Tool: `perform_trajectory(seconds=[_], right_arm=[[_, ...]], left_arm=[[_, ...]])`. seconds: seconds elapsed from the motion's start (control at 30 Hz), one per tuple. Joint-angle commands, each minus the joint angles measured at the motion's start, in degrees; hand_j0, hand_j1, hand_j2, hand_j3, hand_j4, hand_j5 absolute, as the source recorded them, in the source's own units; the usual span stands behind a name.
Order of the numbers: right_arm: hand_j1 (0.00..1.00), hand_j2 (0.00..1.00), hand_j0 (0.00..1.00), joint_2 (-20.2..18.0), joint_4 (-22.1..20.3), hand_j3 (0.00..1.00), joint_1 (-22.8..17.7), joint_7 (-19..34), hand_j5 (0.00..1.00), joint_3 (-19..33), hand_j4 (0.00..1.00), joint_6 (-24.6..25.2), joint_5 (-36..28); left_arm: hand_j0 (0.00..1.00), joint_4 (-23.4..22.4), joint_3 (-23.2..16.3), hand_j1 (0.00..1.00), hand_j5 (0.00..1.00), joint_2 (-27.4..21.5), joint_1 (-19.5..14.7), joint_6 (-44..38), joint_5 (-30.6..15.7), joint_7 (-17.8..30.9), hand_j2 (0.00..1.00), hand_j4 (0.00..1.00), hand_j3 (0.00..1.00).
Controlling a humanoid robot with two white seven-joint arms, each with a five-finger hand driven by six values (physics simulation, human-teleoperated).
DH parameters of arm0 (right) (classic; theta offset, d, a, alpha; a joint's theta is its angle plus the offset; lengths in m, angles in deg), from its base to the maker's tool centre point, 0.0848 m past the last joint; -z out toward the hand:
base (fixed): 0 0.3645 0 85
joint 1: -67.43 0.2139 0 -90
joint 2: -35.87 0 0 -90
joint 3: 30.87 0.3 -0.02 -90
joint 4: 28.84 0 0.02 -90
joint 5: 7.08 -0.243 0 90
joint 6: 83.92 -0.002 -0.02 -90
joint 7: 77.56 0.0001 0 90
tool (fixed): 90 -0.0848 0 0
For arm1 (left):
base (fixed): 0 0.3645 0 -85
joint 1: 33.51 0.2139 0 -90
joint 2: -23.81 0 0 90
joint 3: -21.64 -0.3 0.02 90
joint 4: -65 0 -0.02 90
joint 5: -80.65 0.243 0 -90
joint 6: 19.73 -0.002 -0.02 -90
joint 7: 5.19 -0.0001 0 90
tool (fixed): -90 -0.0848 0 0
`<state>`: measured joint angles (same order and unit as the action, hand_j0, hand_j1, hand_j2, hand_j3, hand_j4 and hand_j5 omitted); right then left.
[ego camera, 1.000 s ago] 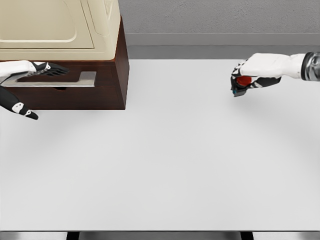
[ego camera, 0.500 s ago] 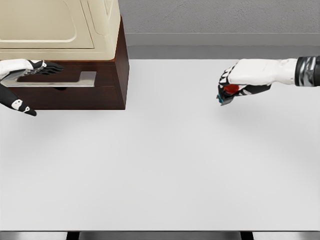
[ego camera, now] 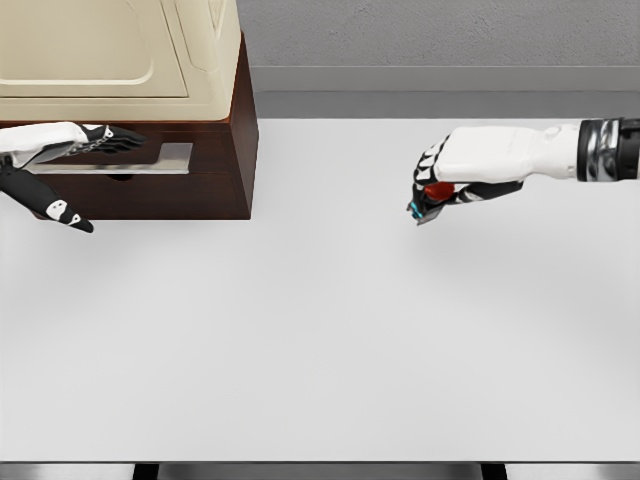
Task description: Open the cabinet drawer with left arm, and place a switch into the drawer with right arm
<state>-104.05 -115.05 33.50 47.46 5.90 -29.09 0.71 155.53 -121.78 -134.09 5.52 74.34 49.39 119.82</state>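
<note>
Dark brown wood fronts the cabinet (ego camera: pixel 150 170) at the desk's (ego camera: pixel 330 330) far left corner, and its drawer (ego camera: pixel 135 190) looks shut or barely started; the left hand (ego camera: pixel 55 165) lies along the grey handle (ego camera: pixel 130 158), fingers stretched flat over it, thumb hanging below, not clearly gripping. The right hand (ego camera: pixel 455 175) hovers over the far right part of the desk, fingers curled around the switch (ego camera: pixel 432 196), a small red and teal thing, well apart from the cabinet. By my reckoning the pickup is done; opening the drawer and dropping the switch in remain.
</note>
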Motion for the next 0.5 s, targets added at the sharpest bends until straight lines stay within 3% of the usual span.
perform_trajectory(seconds=[0.0,0.47], right_arm=[[0.47,0.47,0.47,-0.10,-0.88,0.47,0.00,-0.03,0.47,-0.03,0.47,0.17,-0.84],[0.47,0.47,0.47,0.69,-1.15,0.47,0.18,-0.03,0.47,-0.03,0.47,0.17,-1.99]], left_arm=[[1.00,0.00,0.07,1.00,1.00,0.13,0.00,-0.03,-0.29,-0.01,1.00,1.00,1.00],[1.00,0.08,0.07,1.00,1.00,1.01,1.05,-0.03,0.06,-0.01,1.00,1.00,1.00]])
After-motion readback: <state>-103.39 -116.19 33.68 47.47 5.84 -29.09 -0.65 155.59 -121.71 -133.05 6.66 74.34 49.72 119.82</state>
